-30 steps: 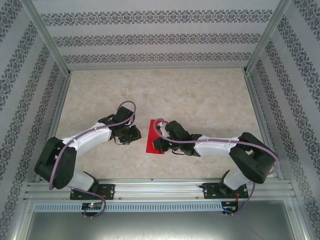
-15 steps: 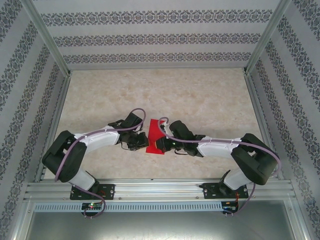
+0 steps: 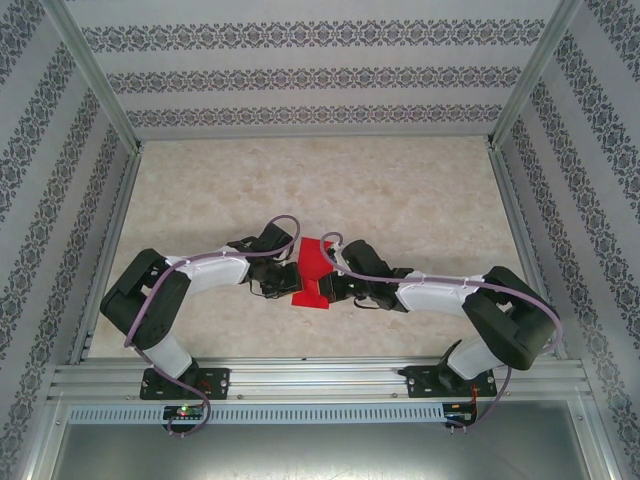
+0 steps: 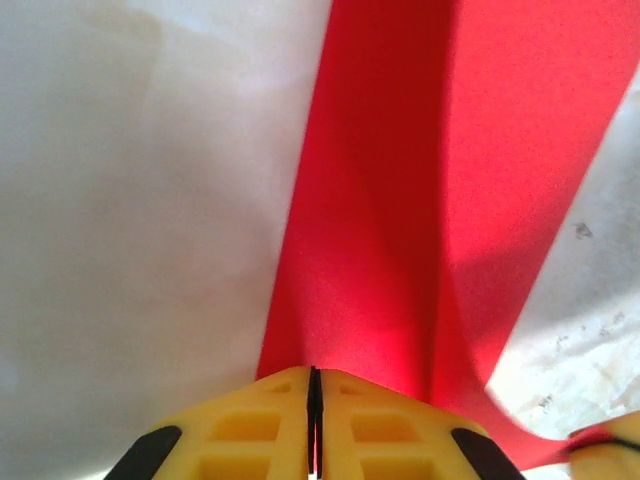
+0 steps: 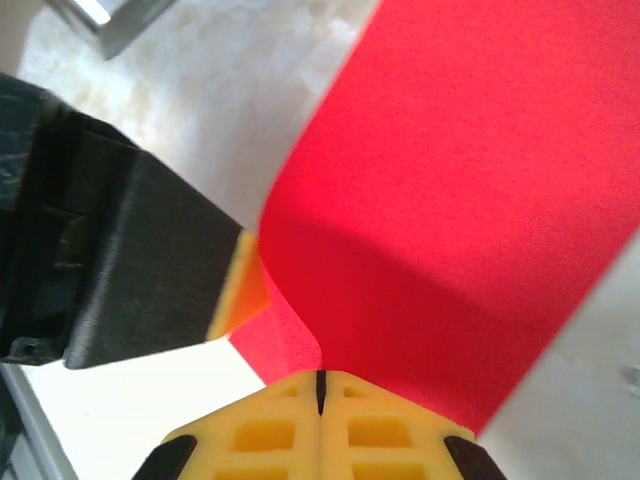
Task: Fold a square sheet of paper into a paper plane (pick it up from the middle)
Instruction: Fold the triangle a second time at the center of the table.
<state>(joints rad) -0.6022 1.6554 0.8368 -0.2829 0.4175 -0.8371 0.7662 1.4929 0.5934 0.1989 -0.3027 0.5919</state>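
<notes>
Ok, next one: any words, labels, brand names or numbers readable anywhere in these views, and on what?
No text can be read anywhere.
The thin bright red sheet of paper: plain and unprinted in all three views.
The grey patterned wall covering: ornamental bands, no letters.
The small circuit boards at the arm bases: any markings are too small to read.

The left arm [image 3: 215, 270] and right arm [image 3: 430, 292] are reaching inward from the lower corners of the top view, wrists nearly meeting at centre frame. The left gripper [image 4: 313, 378] is partly open at the edge of the square sheet of paper [image 3: 312, 260], and the right gripper is pinching it, jaws pressed together.
</notes>
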